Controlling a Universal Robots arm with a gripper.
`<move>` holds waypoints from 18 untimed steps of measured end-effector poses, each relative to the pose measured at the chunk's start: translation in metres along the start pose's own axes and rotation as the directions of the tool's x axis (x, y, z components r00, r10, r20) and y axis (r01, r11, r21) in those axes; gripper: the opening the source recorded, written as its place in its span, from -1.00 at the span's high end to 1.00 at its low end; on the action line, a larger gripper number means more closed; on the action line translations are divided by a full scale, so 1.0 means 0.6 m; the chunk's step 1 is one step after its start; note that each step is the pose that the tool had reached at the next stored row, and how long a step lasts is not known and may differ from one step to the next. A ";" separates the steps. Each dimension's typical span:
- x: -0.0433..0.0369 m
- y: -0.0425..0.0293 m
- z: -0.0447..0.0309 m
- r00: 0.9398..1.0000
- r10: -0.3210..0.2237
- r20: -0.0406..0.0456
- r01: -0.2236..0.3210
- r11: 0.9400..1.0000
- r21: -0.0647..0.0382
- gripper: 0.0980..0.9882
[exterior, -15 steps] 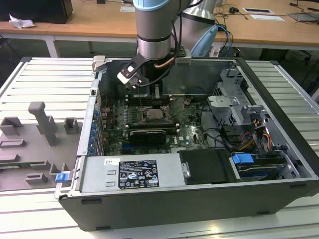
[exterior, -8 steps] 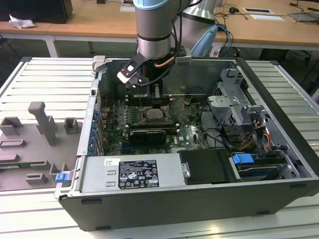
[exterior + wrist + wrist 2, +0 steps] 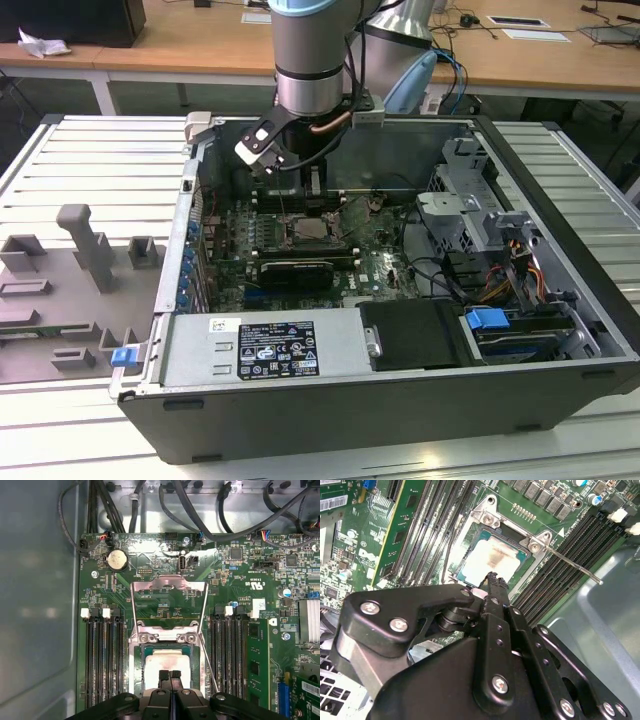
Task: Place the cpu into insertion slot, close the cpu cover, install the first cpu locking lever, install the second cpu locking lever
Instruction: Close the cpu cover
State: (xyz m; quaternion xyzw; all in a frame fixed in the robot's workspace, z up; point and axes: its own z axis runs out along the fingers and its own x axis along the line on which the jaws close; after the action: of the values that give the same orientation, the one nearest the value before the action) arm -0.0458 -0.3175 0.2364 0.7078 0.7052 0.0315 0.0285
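The cpu (image 3: pixel 167 661), a pale metal square, lies flat in the insertion slot (image 3: pixel 141 662), the silver-rimmed socket on the green board. In the second wrist view the cpu (image 3: pixel 496 559) shows a brownish smear on its face. My gripper (image 3: pixel 170 674) is shut, fingertips together with nothing between them, just over the cpu's edge; it is also seen from behind (image 3: pixel 493 578). The cpu cover (image 3: pixel 169 585) stands swung open beyond the socket, board showing through its window. A thin locking lever (image 3: pixel 209 666) sticks out unlatched beside the socket. In the exterior view the gripper (image 3: pixel 313 200) hangs over the slot (image 3: pixel 312 232).
Long black memory slots (image 3: pixel 102 665) flank the socket on both sides. Cables (image 3: pixel 200 505) run along the case wall beyond the board. A drive cage (image 3: pixel 470 200) and cable bundle fill the exterior view's right; the power supply (image 3: pixel 270 350) sits at the front.
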 end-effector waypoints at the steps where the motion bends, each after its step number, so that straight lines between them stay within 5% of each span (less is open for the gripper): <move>1: 0.000 0.000 0.000 1.000 0.000 0.000 0.000 1.000 0.000 0.98; 18: 0.000 0.000 -0.008 1.000 -0.011 -0.001 0.011 1.000 0.000 0.98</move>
State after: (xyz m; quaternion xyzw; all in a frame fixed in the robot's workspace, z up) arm -0.0460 -0.3175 0.2410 0.7037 0.7092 0.0317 0.0283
